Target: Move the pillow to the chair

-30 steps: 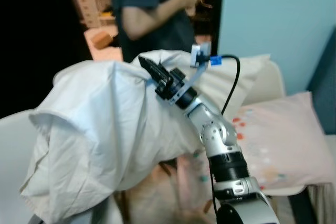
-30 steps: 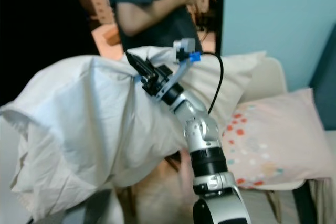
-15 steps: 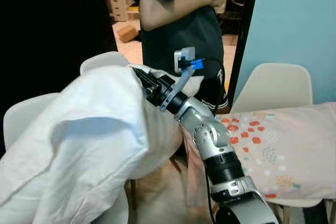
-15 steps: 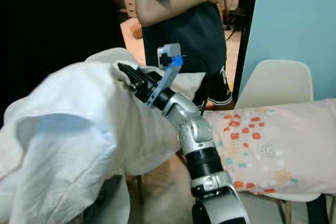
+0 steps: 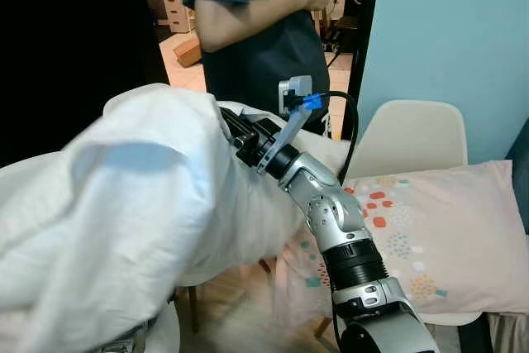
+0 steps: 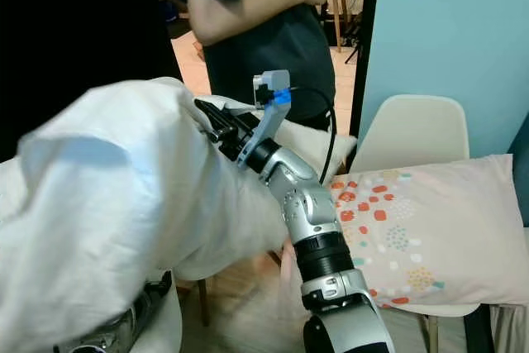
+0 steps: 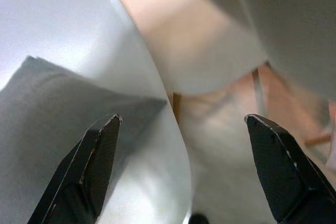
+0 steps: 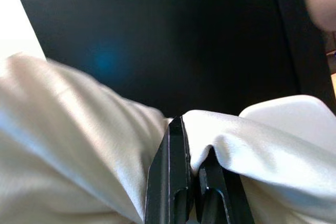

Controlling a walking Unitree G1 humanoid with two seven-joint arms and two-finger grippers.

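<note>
Big rumpled white pillow in a loose cotton case (image 5: 140, 204), held up in the air at front left, hanging in soft folds above a white plastic chair (image 7: 58, 35). Pinched at its top edge by the right gripper (image 5: 231, 128), black fingers (image 8: 173, 182) clamped tight on a fold of the fabric; really obvious from the right wrist view, white cloth bulging out on both sides of the closed fingers against a dark background. From the head views, just the silver right arm reaching up and across to that grip.

Left gripper (image 7: 189, 171) down below, fingers spread wide apart, nothing between them, looking at the curved white chair and tan floor.

Further right, a second pale plastic chair (image 5: 409, 134) against a light blue wall (image 5: 455, 31), with a pink pillow with coloured dots (image 5: 430, 245) lying in front of it. Person in a dark T-shirt (image 5: 264, 39) standing behind in the doorway, hands together.
</note>
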